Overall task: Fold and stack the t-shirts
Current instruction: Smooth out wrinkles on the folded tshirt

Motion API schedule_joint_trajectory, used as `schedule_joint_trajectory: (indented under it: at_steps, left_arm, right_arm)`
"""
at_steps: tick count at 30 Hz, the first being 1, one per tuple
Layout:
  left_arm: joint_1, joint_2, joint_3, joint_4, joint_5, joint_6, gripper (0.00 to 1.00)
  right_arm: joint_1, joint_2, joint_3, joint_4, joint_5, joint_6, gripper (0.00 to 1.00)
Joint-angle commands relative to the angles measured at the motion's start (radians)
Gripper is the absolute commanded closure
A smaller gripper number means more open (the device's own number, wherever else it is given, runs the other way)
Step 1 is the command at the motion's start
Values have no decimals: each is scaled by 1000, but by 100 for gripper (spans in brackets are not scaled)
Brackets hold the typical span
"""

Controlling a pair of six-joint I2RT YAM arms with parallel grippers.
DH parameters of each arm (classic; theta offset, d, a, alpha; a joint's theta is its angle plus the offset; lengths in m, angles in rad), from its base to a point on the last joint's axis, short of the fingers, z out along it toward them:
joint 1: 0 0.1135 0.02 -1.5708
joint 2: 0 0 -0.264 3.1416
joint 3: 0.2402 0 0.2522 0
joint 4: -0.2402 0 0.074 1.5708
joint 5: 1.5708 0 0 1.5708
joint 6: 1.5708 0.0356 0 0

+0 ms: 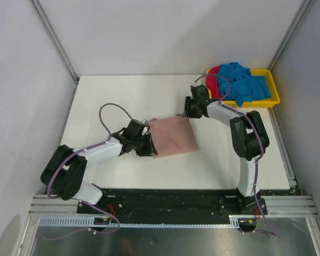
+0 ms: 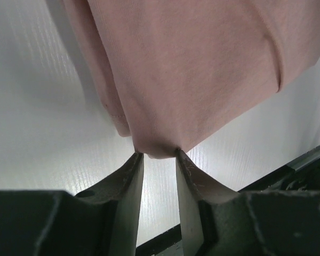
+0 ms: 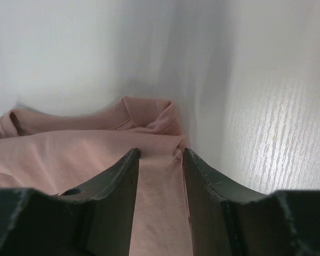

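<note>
A dusty pink t-shirt lies folded into a rough square in the middle of the white table. My left gripper is at its left edge. In the left wrist view its fingertips are closing around a bunched corner of the pink cloth. My right gripper is at the shirt's far right corner. Its tips are closing around a puckered fold of the pink cloth. Blue t-shirts and a red one lie crumpled in the yellow tray.
The yellow tray sits at the table's far right corner. White walls close in the left, back and right. A black rail runs along the near edge by the arm bases.
</note>
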Motion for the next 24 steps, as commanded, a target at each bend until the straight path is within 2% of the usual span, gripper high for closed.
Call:
schedule_joint_trajectory:
  at_steps: [1, 6, 8, 10, 12, 18, 24]
  left_arm:
    - [-17, 21, 3, 22, -35, -20, 66]
    - [-21, 34, -6, 21, -57, -27, 75]
    - [-22, 35, -8, 20, -66, -28, 81]
    - [-22, 34, -7, 20, -71, -25, 92]
    - [-22, 26, -11, 18, -79, -22, 98]
    - [-17, -36, -25, -61, -133, 9, 100]
    - [9, -87, -59, -99, -149, 30, 100]
  right_arm:
    - [9, 31, 63, -3, 29, -4, 58]
    - [17, 50, 87, -21, 36, 1, 66]
    - [17, 53, 98, -28, 40, 3, 77]
    - [18, 58, 118, -45, 48, 4, 90]
    - [22, 62, 146, -75, 88, 1, 97]
    - [27, 79, 259, -170, 191, -13, 100]
    - [28, 156, 370, -227, 216, -21, 100]
